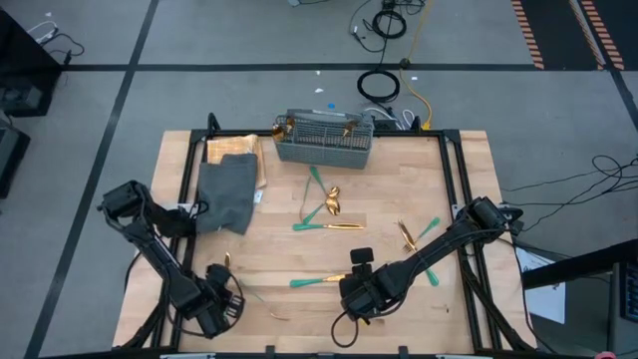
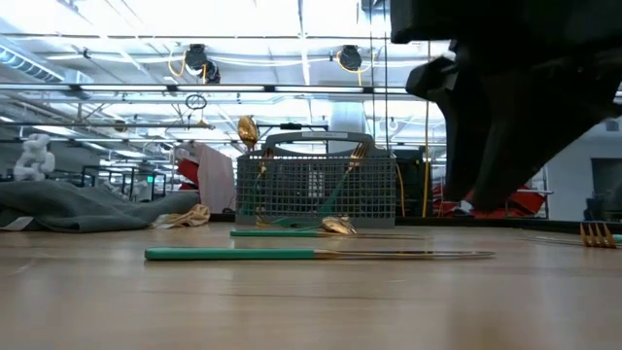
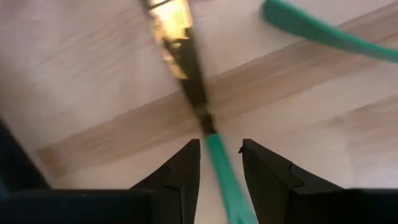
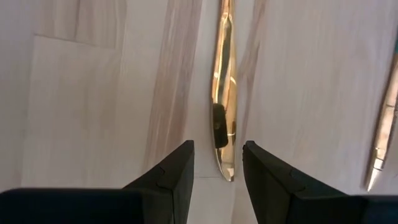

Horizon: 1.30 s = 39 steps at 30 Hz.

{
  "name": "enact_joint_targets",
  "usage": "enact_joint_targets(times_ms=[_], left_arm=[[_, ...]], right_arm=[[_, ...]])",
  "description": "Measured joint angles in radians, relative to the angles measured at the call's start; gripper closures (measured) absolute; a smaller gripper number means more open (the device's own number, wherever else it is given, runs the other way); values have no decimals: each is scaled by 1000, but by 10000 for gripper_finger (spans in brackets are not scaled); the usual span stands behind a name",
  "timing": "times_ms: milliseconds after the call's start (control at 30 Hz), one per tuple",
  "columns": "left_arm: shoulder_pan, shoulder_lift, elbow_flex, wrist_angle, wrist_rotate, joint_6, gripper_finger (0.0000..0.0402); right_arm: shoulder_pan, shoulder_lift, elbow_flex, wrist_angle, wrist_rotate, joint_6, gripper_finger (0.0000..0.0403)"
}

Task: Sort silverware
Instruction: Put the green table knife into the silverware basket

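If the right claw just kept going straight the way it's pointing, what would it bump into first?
Most likely the gold knife blade lying on the wooden table: the right gripper points down at it, fingers open astride its tip. How far off is unclear.

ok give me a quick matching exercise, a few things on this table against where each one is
Things:
1. mesh basket
2. grey cloth
3. left gripper
4. right gripper

Places:
A. over a gold knife blade
B. far edge of the table
C. astride a teal handle
D. left of the basket

Pairs: 1-B, 2-D, 3-C, 4-A
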Motion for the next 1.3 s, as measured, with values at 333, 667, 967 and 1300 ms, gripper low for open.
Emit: enact_joint_targets(times_ms=[333,667,967,1300], left_arm=[[51,0,0,-9,19,80,277],[51,0,0,-19,98,81,277],[58,0,-11,16,66,87,277],[74,-13,-141,204,100,98,278]], right_arm=[[5,0,-23,20,-1,3,275],[3,0,-23,19,0,0,275],[3,0,-23,16,3,0,275],[3,0,-23,-15,2,28,275]])
